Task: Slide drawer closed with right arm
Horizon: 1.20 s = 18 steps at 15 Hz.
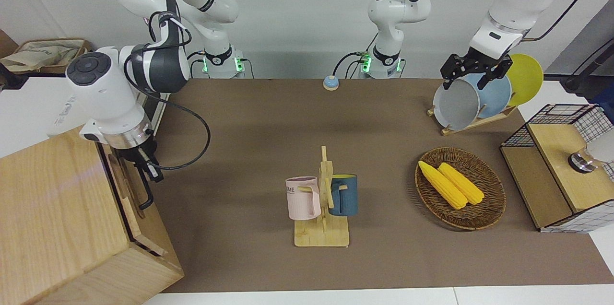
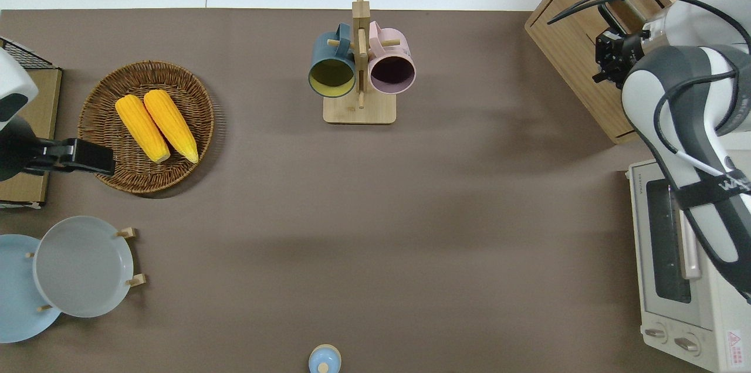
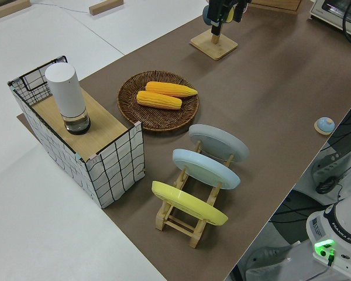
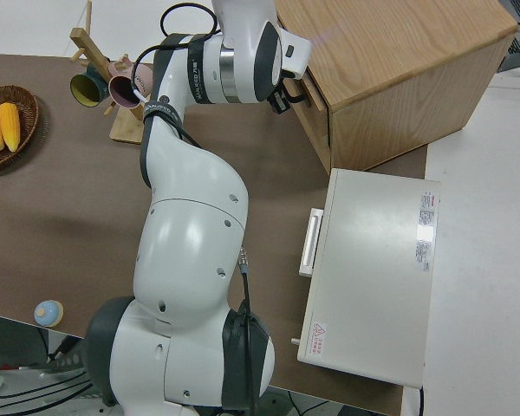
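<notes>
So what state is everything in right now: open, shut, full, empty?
drawer: almost shut, front a little proud of the wooden box
right gripper: at the drawer's handle
left arm: parked
oven: door shut
basket: holds two corn cobs
blue mug and pink mug: hung on the stand, empty
plates: upright in the rack

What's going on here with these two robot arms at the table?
The right arm's black gripper is at the black bar handle of the light-wood drawer in the big pale wooden box, at the right arm's end of the table. The drawer looks nearly shut, its front standing just proud of the box. The left arm is parked. Nothing else on the brown table is being handled.
</notes>
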Available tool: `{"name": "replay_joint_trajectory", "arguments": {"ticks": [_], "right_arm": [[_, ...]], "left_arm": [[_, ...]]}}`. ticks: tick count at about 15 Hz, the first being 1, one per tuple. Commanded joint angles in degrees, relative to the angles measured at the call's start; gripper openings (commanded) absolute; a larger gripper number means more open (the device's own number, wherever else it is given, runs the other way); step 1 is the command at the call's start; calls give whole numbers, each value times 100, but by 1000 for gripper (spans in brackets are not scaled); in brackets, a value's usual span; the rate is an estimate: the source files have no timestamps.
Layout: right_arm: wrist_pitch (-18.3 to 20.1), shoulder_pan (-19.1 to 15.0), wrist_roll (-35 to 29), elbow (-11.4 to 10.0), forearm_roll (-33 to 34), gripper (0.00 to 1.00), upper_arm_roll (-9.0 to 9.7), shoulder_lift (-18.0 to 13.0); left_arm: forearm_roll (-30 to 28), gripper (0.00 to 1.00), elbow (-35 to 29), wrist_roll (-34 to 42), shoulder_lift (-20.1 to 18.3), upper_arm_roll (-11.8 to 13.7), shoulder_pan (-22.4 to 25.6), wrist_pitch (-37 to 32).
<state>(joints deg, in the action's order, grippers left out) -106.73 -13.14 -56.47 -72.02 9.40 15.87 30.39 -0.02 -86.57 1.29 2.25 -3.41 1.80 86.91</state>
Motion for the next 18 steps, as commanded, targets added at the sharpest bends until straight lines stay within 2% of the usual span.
{"name": "replay_joint_trajectory", "arguments": {"ticks": [1,4,12,16,18], "right_arm": [[-41,-285,295,452,132,0,83,336],[-41,-399,514,496,132,0,92,354],[-32,-391,637,514,211,0,92,345],[55,-251,620,496,290,0,100,310],[178,82,629,470,395,0,83,223]], "left_arm": [[98,993,149,56,65,-37,22,-113],[98,993,149,56,65,-37,22,-113],[98,993,149,56,65,-37,22,-113],[98,993,149,56,65,-37,22,-113],[98,993,149,56,65,-37,22,-113]]}}
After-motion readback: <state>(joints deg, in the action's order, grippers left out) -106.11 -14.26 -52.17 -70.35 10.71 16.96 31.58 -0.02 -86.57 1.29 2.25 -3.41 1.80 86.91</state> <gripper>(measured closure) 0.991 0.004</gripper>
